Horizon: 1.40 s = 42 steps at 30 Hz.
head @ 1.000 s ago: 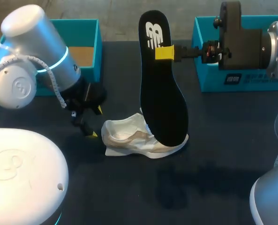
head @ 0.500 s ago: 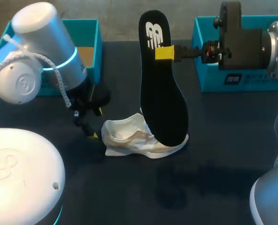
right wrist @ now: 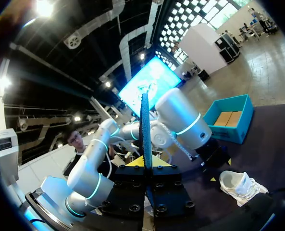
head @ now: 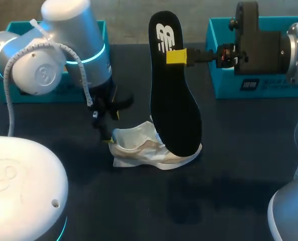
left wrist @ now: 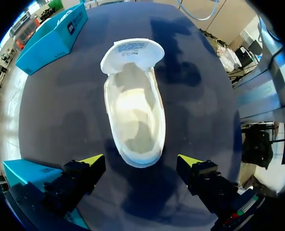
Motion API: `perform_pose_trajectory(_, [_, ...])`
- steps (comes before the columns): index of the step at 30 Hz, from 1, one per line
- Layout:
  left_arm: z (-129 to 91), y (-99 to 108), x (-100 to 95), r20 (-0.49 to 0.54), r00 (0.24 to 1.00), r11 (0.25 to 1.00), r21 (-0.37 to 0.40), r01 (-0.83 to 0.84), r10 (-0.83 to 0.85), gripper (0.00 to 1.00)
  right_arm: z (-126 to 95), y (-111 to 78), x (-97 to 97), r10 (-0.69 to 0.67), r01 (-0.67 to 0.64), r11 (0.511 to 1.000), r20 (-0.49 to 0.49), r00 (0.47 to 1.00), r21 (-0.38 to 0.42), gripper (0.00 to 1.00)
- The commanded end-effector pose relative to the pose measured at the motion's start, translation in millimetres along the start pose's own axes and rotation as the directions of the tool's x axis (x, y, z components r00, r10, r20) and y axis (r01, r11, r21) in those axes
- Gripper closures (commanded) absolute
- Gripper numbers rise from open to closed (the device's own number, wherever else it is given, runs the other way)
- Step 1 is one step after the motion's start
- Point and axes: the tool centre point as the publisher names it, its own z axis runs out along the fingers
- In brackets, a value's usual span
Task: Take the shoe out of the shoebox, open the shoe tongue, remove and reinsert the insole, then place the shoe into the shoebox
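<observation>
One white shoe point(head: 149, 148) lies on the dark surface point(head: 229, 165), its tongue point(left wrist: 132, 53) folded forward. One black insole point(head: 174, 100) stands upright over it, with the right gripper's point(head: 176, 56) fingers clamped on its edge. The left gripper's point(head: 113, 128) fingers stand apart on either side of the heel, not touching it. There are two teal boxes. The left box point(right wrist: 231, 132) holds brown cardboard point(right wrist: 227, 118). The right box's point(head: 224, 90) contents are hidden.

Left arm point(head: 63, 60) angled down from left side, left gripper point(left wrist: 141, 160) fingers spread wide, right arm point(head: 269, 47) held level, right gripper point(head: 177, 56) pinched on insole point(head: 174, 105) edge
</observation>
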Motion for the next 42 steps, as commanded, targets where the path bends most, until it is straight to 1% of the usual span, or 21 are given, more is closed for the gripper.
perform_pose_trajectory(1, [1, -2, 1.3, 0.015, 0.999, 0.999, -0.023, 0.03, -0.029, 0.0, 3, -0.3, -0.6, 0.001, -0.001, 1.0, -0.001, 1.0, -0.002, 1.0])
perform_pose_trajectory(14, [1, -2, 1.3, 0.015, 0.999, 0.999, -0.023, 0.03, -0.029, 0.0, 3, -0.3, -0.6, 0.001, -0.001, 1.0, -0.001, 1.0, -0.002, 1.0])
perform_pose_trajectory(17, [-4, -12, 0.2, 0.038, 0.999, 1.0, 0.018, 0.026, -0.026, 0.0, 3, -0.3, -0.6, 0.001, -0.001, 1.0, -0.001, 1.0, -0.002, 1.0])
perform_pose_trajectory(20, [-5, -22, -2.8, 0.036, 0.999, 0.998, 0.058, 0.013, -0.015, 0.0, 3, -0.3, -0.6, 0.001, -0.001, 1.0, -0.001, 1.0, -0.002, 1.0])
perform_pose_trajectory(21, [-3, -26, -4.7, 0.032, 0.999, 0.998, 0.055, 0.013, -0.014, 0.0, 3, -0.3, -0.6, 0.001, -0.001, 1.0, -0.001, 1.0, -0.002, 1.0])
perform_pose_trajectory(22, [-2, -30, -7.1, 0.023, 1.0, 0.998, 0.064, 0.009, -0.011, 0.0, 3, -0.3, -0.6, 0.001, -0.001, 1.0, -0.001, 1.0, -0.002, 1.0])
perform_pose_trajectory(25, [5, -41, -14.7, 0.027, 1.0, 0.998, 0.057, 0.011, -0.012, 0.0, 3, -0.3, -0.6, 0.001, -0.001, 1.0, -0.001, 1.0, -0.002, 1.0])
perform_pose_trajectory(27, [10, -48, -18.1, 0.053, 0.998, 0.998, 0.057, 0.017, -0.02, 0.0, 3, -0.3, -0.6, 0.001, -0.001, 1.0, -0.001, 1.0, -0.002, 1.0])
perform_pose_trajectory(30, [19, -60, -25.3, 0.06, 0.998, 0.998, 0.063, 0.015, -0.018, 0.0, 3, -0.3, -0.6, 0.001, -0.001, 1.0, -0.001, 1.0, -0.002, 1.0])
perform_pose_trajectory(31, [22, -63, -27.7, 0.055, 0.998, 0.997, 0.077, 0.009, -0.013, 0.0, 3, -0.3, -0.6, 0.001, -0.001, 1.0, -0.001, 1.0, -0.002, 1.0])
perform_pose_trajectory(33, [29, -69, -32.2, 0.044, 0.999, 0.998, 0.067, 0.014, -0.017, 0.0, 3, -0.3, -0.6, 0.001, -0.001, 1.0, -0.001, 1.0, -0.002, 1.0])
perform_pose_trajectory(39, [47, -77, -47.8, 0.0, 0.999, 0.997, 0.065, 0.041, -0.041, 0.0, 3, -0.3, -0.6, 0.001, -0.001, 1.0, -0.001, 1.0, -0.002, 1.0])
perform_pose_trajectory(42, [54, -79, -52.1, -0.021, 0.999, 0.998, 0.053, 0.039, -0.038, 0.0, 3, -0.3, -0.6, 0.001, -0.001, 1.0, -0.001, 1.0, -0.002, 1.0])
